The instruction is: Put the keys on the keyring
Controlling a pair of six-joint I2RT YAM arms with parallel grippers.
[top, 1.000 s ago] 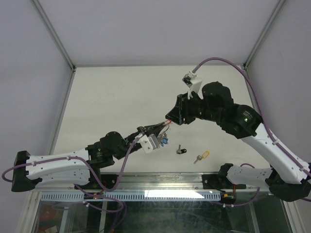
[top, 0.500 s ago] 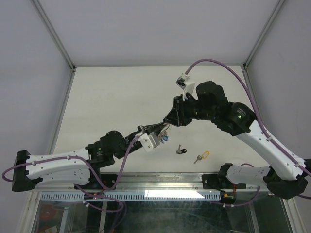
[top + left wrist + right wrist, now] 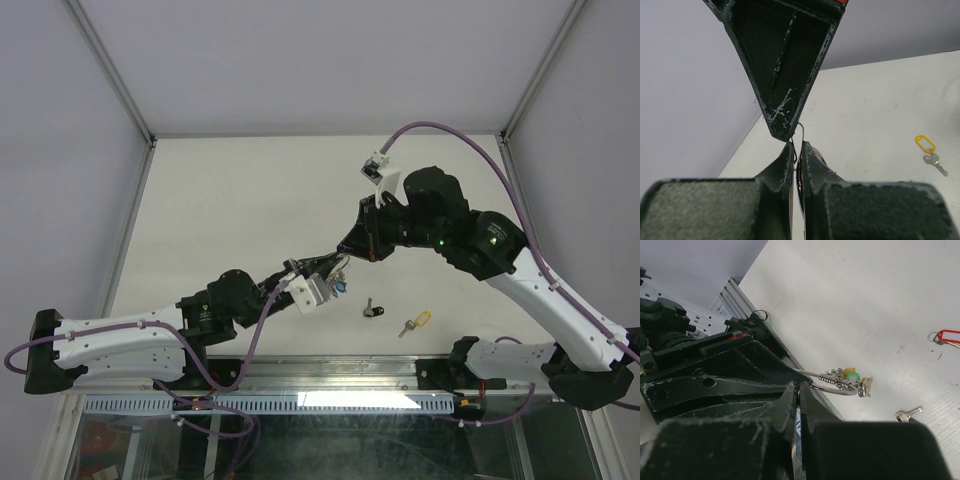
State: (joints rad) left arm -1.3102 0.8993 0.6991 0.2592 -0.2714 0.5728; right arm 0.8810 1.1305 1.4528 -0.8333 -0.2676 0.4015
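So the two arms met nose to nose above the surface, roughly mid-width and a bit toward the near edge. The left hand had its fingers pressed together on the keyring, and in its own wrist view you could see the thin wire running right up between the fingertips and curling over just above them. The right hand came in from the opposite side with its fingers pressed together too, tip right up against the left hand's tip and touching the ring wire. Honestly I couldn't tell whether it had the wire nipped between its fingers or was only resting against it. The ring was up off the surface, and a little bunch of keys hung on its free end, green and yellow heads showing from the right wrist. From above, a blue-headed key dangled just under the left hand. Two loose ones lay on the surface near the near edge, right of the middle: a black-headed key and, just to its right, a yellow-headed key, close together but not touching. A red-tagged key also lay flat on the surface, seen only from the right wrist.
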